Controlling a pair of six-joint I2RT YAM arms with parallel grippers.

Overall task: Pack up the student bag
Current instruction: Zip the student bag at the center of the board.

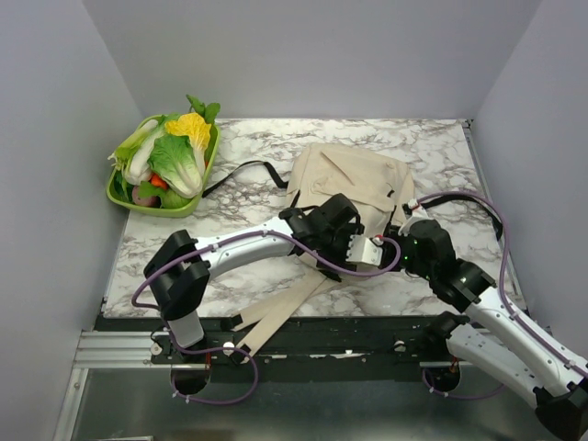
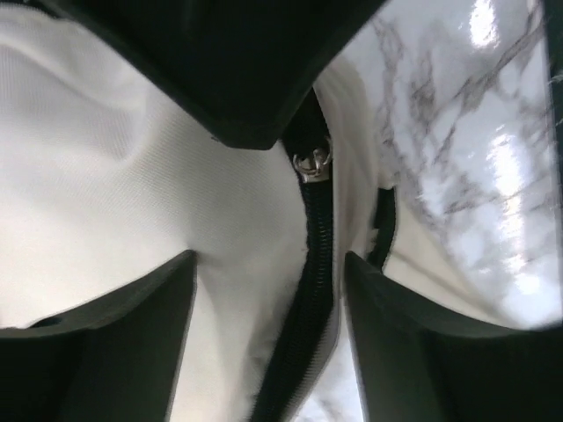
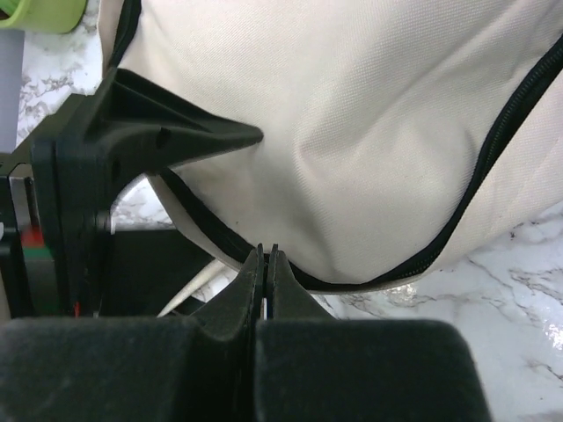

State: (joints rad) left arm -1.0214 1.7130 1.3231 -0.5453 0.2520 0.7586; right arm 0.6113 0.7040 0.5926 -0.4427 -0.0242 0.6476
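Observation:
The student bag [image 1: 354, 179], beige cloth with black zipper trim, lies flat in the middle of the marble table. My left gripper [image 1: 361, 246] stands open at the bag's near edge. In the left wrist view its fingers [image 2: 106, 334] straddle the black zipper [image 2: 312, 281], just below the silver zipper slider [image 2: 312, 164]. My right gripper [image 1: 401, 241] comes in from the right. Its jaws [image 3: 266, 255] are shut, with the tips pinched at the bag's [image 3: 352, 132] zipper edge. The black left finger [image 3: 193, 136] shows beside it.
A green tray [image 1: 188, 207] heaped with vegetables [image 1: 175, 156] sits at the table's far left corner. The bag's black strap [image 1: 241, 172] trails toward the tray. Long beige straps [image 1: 276, 322] hang over the near table edge between the arm bases.

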